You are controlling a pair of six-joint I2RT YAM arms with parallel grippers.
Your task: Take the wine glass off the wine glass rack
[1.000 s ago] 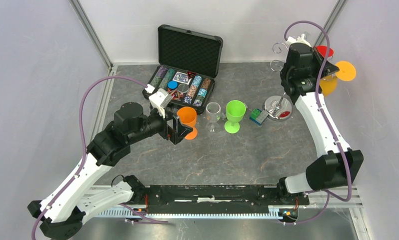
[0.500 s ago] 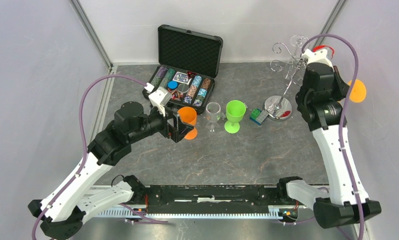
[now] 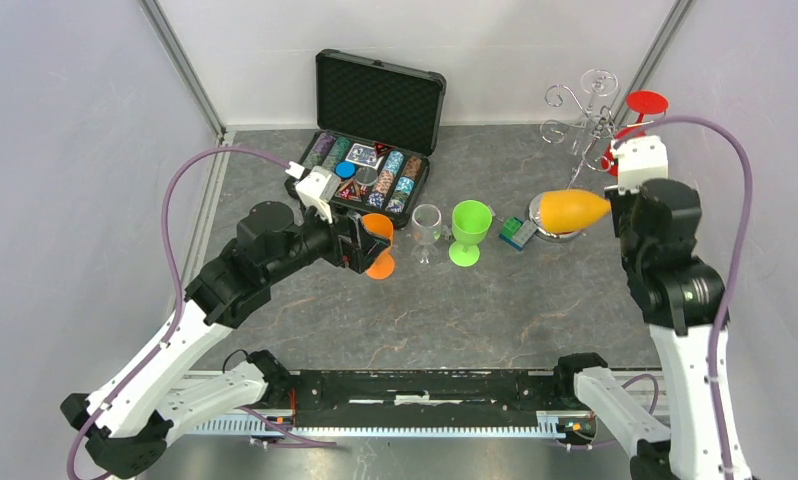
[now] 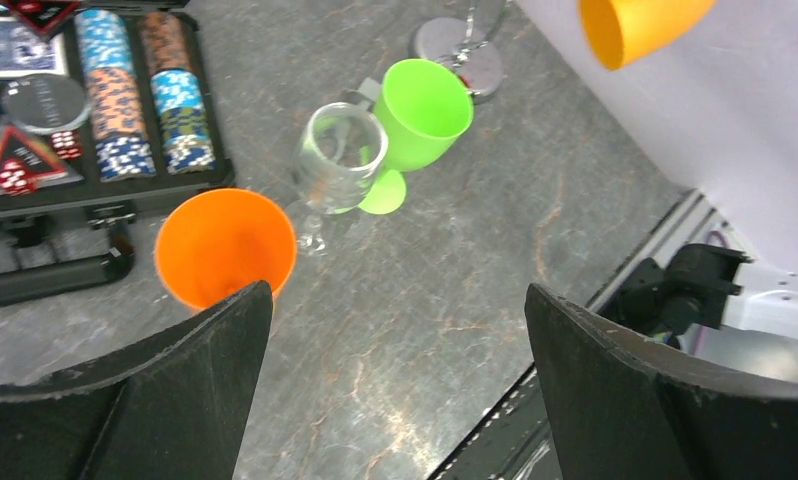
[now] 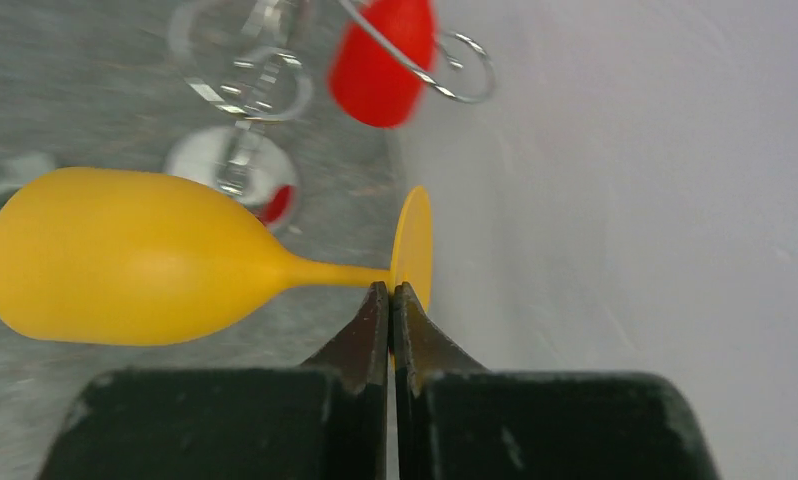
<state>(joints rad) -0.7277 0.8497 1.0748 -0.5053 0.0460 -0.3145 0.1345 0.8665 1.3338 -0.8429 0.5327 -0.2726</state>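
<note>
My right gripper [image 5: 390,290] is shut on the foot of a yellow wine glass [image 5: 125,255], which lies sideways in the air, off the rack. In the top view the glass [image 3: 572,209] hangs in front of the chrome wine glass rack [image 3: 578,112], bowl pointing left. A red wine glass [image 3: 643,103] still hangs from the rack's curled arms; it also shows in the right wrist view [image 5: 380,60]. My left gripper [image 4: 395,300] is open and empty, beside an orange glass [image 4: 225,245] standing on the table.
A clear glass [image 3: 427,225] and a green glass [image 3: 469,225] stand mid-table. An open black poker-chip case [image 3: 375,120] sits at the back. A small green and blue block [image 3: 516,232] lies by the rack's disc base [image 5: 230,170]. White walls close both sides.
My right gripper has pulled the yellow glass away from the rack, toward the front, and turned it sideways. The left gripper has barely moved.
</note>
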